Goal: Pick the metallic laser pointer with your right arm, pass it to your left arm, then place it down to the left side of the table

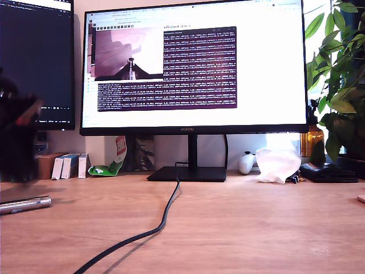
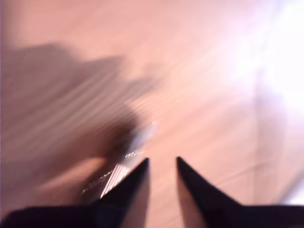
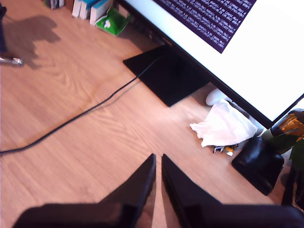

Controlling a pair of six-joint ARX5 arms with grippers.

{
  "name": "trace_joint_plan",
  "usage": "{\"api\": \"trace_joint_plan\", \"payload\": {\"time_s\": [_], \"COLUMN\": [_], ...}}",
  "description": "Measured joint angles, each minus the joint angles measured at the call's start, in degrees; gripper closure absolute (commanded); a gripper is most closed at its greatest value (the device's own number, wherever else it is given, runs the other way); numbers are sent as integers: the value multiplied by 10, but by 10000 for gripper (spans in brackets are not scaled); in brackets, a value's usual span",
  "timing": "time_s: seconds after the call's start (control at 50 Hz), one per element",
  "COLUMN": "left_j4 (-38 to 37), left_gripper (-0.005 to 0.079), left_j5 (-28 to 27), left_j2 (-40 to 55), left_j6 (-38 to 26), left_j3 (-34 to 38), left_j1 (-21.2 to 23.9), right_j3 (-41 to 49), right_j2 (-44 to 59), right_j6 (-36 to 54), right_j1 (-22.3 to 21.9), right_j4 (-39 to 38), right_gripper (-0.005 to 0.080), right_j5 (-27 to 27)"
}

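cable [image 1: 165, 214] nearest | my first tool [image 2: 162, 159] parted beside pointer [image 2: 121, 159] | my second tool [image 3: 158, 155] closed, wrist-only

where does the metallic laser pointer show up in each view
Exterior view: the metallic laser pointer lies flat on the table at the exterior view's left edge.
First wrist view: the pointer is blurred, beside a fingertip of my first gripper.
Second wrist view: only its end shows at the picture's edge, far beyond the black cable.
Shared landmark: the wood-grain table, in all three; the black cable, in the exterior and second wrist views.
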State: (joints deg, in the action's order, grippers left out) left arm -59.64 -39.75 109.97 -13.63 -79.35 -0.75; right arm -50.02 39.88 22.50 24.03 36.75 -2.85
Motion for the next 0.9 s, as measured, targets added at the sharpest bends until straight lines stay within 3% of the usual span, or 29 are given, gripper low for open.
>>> {"api": "trace_joint_plan", "payload": {"time_s": [0.24,0.4,0.48,0.6,0.7,0.8,0.9], "left_j4": [-19,-11,5,21,57,100,139], "left_gripper": [766,766,766,766,766,766,766], "left_j5": [-43,-128,-122,7,139,254,320], "left_j2": [0,0,0,-1,-13,-54,-124], "left_j6": [14,43,49,55,76,87,90], "left_j3": [-53,-55,-55,-55,-55,-55,-55], "left_j1": [2,4,4,17,38,66,86], "right_j3": [0,0,0,0,0,0,0], "right_j2": [0,0,1,2,11,18,16], "right_j6": [-11,-60,-89,-173,-197,-194,-187], "right_j1": [0,0,0,0,-5,-31,-71], "right_j4": [-21,-36,-43,-70,-68,-65,-78], "right_gripper": [765,765,765,765,765,765,765], "right_j5": [5,4,3,17,89,150,170]}}
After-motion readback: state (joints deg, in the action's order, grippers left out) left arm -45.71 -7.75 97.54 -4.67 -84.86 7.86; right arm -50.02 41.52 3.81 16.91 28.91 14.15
